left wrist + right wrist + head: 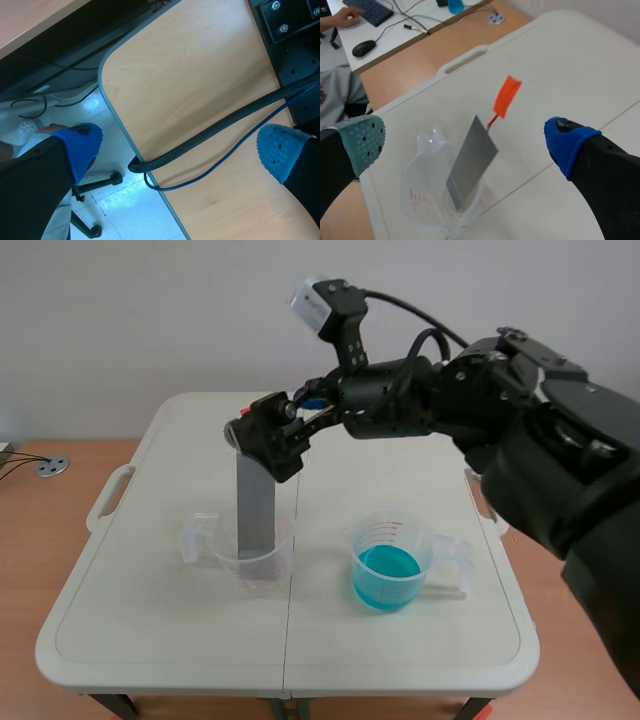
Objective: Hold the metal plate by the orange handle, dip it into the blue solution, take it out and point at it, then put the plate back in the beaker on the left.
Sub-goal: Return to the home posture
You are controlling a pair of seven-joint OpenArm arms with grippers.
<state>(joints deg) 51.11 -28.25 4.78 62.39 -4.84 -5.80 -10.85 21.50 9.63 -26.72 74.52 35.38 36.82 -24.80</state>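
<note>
metal plate (470,165) in left beaker (412,197), orange handle (507,96) ungripped ahead of the open right gripper (465,145); left gripper (181,150) open; dip in blue solution (387,570) apparently pending.

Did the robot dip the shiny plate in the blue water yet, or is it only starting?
I can't tell about the dipping. The metal plate stands leaning in the clear beaker, which fits both start and finish. In hand: the right gripper is open, with the orange handle between its fingers, not gripped. If this is the start, grabbing, dipping into the blue solution, pointing and putting back are all left.
</note>
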